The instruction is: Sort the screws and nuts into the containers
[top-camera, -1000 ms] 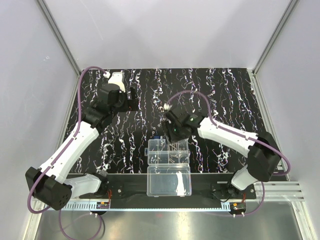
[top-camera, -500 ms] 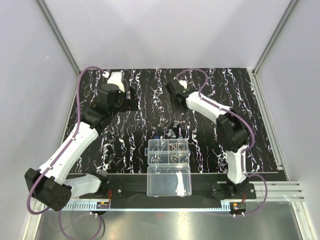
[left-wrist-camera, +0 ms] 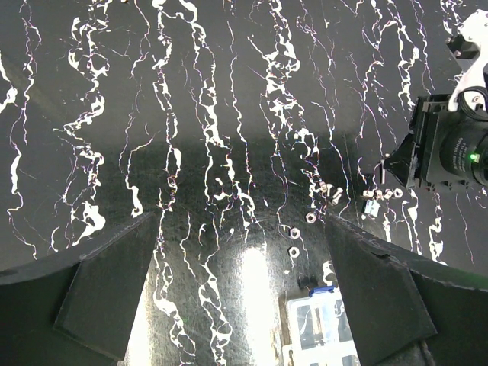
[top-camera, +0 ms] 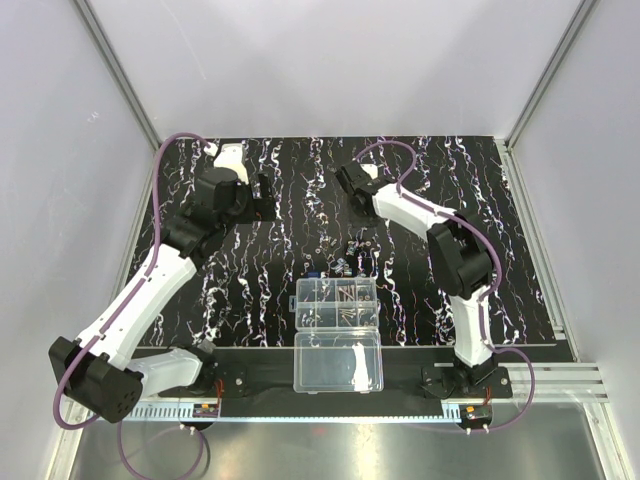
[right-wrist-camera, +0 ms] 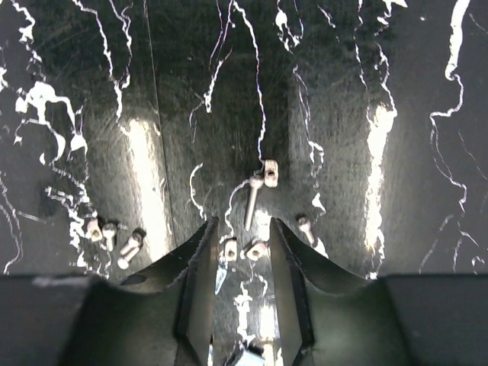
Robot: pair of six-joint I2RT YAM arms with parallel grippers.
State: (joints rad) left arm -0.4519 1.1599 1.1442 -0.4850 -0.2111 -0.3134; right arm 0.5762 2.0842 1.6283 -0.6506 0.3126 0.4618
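Loose screws and nuts (top-camera: 350, 250) lie on the black streaked mat just beyond the clear organizer's containers (top-camera: 337, 302), which hold some screws. My right gripper (top-camera: 352, 190) is over the far middle of the mat. In the right wrist view it (right-wrist-camera: 242, 225) is open with a narrow gap, and two nuts (right-wrist-camera: 255, 248) show between its fingers. A screw (right-wrist-camera: 252, 202) and another nut (right-wrist-camera: 269, 174) lie just ahead. My left gripper (top-camera: 255, 195) is wide open and empty over bare mat (left-wrist-camera: 242, 217). Nuts (left-wrist-camera: 294, 231) and the containers (left-wrist-camera: 320, 320) show in the left wrist view.
The undivided clear lid half (top-camera: 338, 362) lies open at the near edge. A small blue piece (top-camera: 315, 272) sits by the box's far left corner. More screws (right-wrist-camera: 110, 232) lie left of the right fingers. The right arm's wrist (left-wrist-camera: 450, 145) shows in the left wrist view.
The right arm has swung from over the organizer box to the far middle of the mat, beyond the loose pile. The left arm has not moved.
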